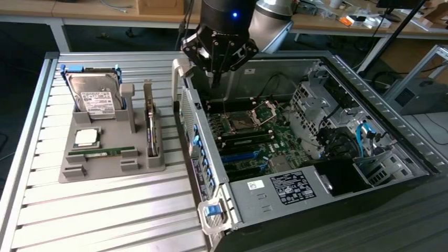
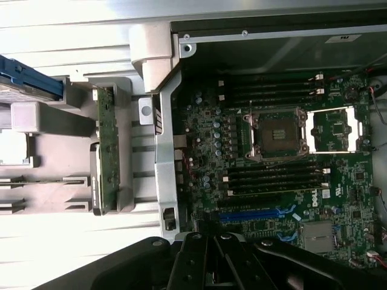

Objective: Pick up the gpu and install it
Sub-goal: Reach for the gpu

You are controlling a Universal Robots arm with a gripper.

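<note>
Fingers [image 1: 214, 77] pressed together, nothing held, hanging over the rear rim of the open pc case [image 1: 413, 142], tips pointing down at the motherboard [image 1: 280, 139]. The gpu [image 1: 150, 128] is not in hand: it stands on its long edge in a slot of the grey parts tray [image 1: 70, 173], on the desk [image 1: 105, 215] just beside the case on the exterior view's left, well apart from the fingers. In the wrist view we see it edge-on as a thin green strip [image 2: 107, 151]. Our judgement: light, stiff, but fragile. It is a bare board w/ small components, so pinch the upper edge near mid-length, or the cooler block, and keep off the contact edge down in the slot. Thin card, narrow grip needed, and it could tilt if taken off-centre. Tray also holds the hard drive [image 1: 94, 97] at the far end, a cpu chip [image 1: 87, 137] lying flat, and a memory stick [image 1: 105, 151] lying in its groove. Inside the case the cpu socket [image 1: 242, 123] is open and the blue expansion slot [image 1: 242, 156] looks unfilled, as far as we can tell.
</note>
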